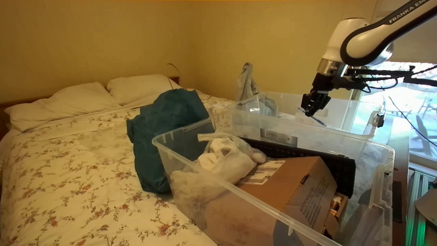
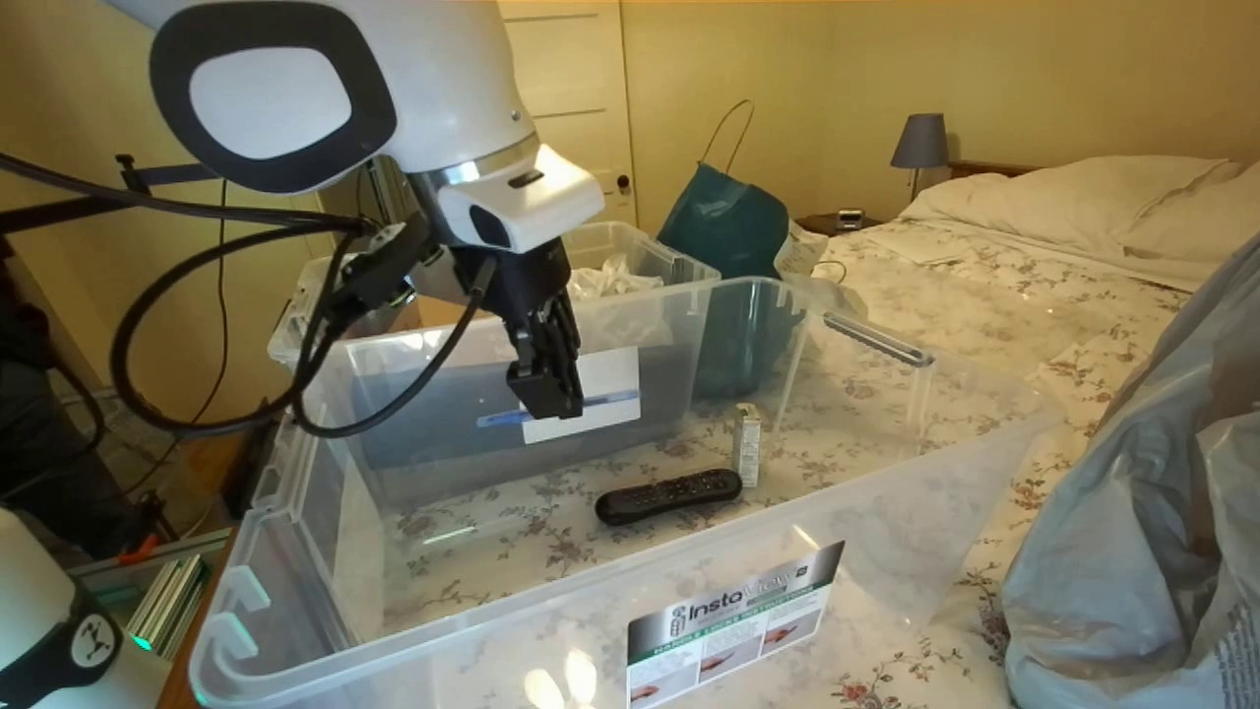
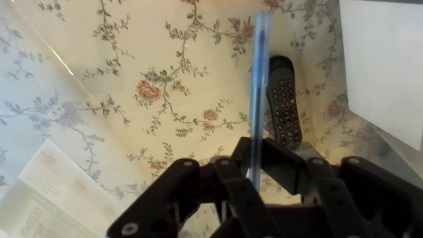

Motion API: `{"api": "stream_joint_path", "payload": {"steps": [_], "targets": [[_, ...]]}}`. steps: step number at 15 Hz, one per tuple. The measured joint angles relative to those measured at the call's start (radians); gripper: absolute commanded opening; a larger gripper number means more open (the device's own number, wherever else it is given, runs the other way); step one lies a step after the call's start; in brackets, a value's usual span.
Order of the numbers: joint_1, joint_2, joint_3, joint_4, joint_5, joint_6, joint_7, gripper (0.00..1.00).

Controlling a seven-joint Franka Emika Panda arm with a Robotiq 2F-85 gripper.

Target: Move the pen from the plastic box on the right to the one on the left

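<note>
My tool (image 3: pixel 257 159) was clenched on the pen (image 3: pixel 260 72), over the plastic box (image 2: pixel 915 542) where the remote (image 2: pixel 669 495) lay. Judged the pen light, stiff, slick, apt to swivel; mid-barrel seemed the safest hold.

Your pen (image 3: pixel 259 76) is smooth, glossy plastic, clear with a blue tint, against the matt black of your gripper (image 3: pixel 256 152). Above that you have a shiny metal collar (image 1: pixel 328 66). You see smooth, translucent plastic in the box (image 2: pixel 906 542) around the dark plastic remote (image 3: pixel 285 102) and in the neighbouring box (image 1: pixel 235 190) around the matt cardboard carton (image 1: pixel 290 171). The grey bag (image 2: pixel 1132 551) looks like thin, crinkled plastic, the teal bag (image 1: pixel 170 136) like matt cloth, the bedspread (image 1: pixel 68 174) like printed cloth.
</note>
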State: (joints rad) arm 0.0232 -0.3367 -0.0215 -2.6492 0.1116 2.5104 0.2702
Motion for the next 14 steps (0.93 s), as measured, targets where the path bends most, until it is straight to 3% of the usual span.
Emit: {"api": "stream_joint_path", "payload": {"steps": [5,8,11,14], "targets": [[0.075,-0.132,0.0,0.005,0.1,0.045,-0.159,0.04],[0.155,-0.273,0.004,-0.002,0.146,-0.032,-0.235,0.04],[0.268,-0.384,0.066,-0.003,0.176,-0.093,-0.244,0.04],[0.389,-0.4,0.163,0.02,0.199,-0.099,-0.243,0.04]]}}
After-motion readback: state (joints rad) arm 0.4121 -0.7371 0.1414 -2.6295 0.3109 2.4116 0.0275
